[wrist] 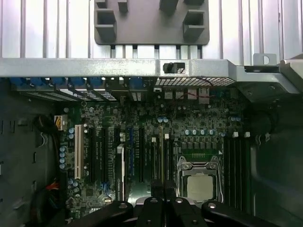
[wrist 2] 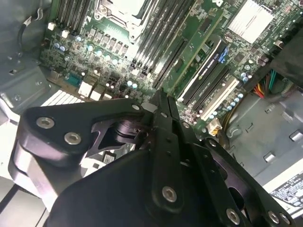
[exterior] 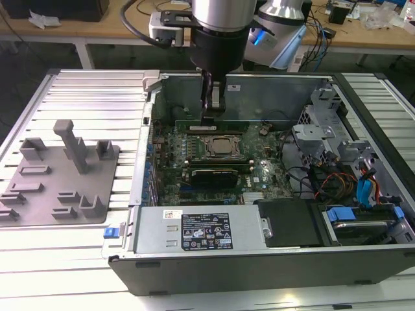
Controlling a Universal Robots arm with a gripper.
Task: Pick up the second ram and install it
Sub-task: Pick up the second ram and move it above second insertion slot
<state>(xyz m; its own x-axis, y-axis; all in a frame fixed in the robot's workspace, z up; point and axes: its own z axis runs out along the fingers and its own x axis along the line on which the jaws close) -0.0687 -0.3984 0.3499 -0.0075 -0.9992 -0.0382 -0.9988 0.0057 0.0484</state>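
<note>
**Exterior view and both wrist views: pincer clenched over the memory slots**

Item, ribbed silver aluminium table (exterior: 78,91): carries everything below.
Item, dark open-sided tower computer case (exterior: 272,94): lies on its side, interior upward.
Item, flat grey moulded fixture plate (exterior: 97,175): on the table at the exterior view's left of the case, pockets bare.
Item, pale metal power-supply box (exterior: 155,227): runs along the case wall nearest the exterior camera.
Item, green motherboard (exterior: 269,159): forms the floor of the case.
Item, silver-and-black robot arm (exterior: 217,26): reaches down into the case.
Item, black two-fingered gripper (wrist 2: 163,97): fingers pressed flat together, the second ram held between them. It hangs over the bank of long black memory slots (wrist: 158,156), which lies just beside the square silver processor (wrist: 200,187) on the expansion-slot side.
Item, second ram, a long flat green circuit-board stick: held in the fingers. Held above those slots, though which one it is meant for cannot be told.

Handling, as judged: light and stiff, yet thin and brittle, with chips and contact edge vulnerable. Best taken mid-length across the flat faces or by the top edge. Keep it square to the slot so that pressure seats both ends evenly.
</note>
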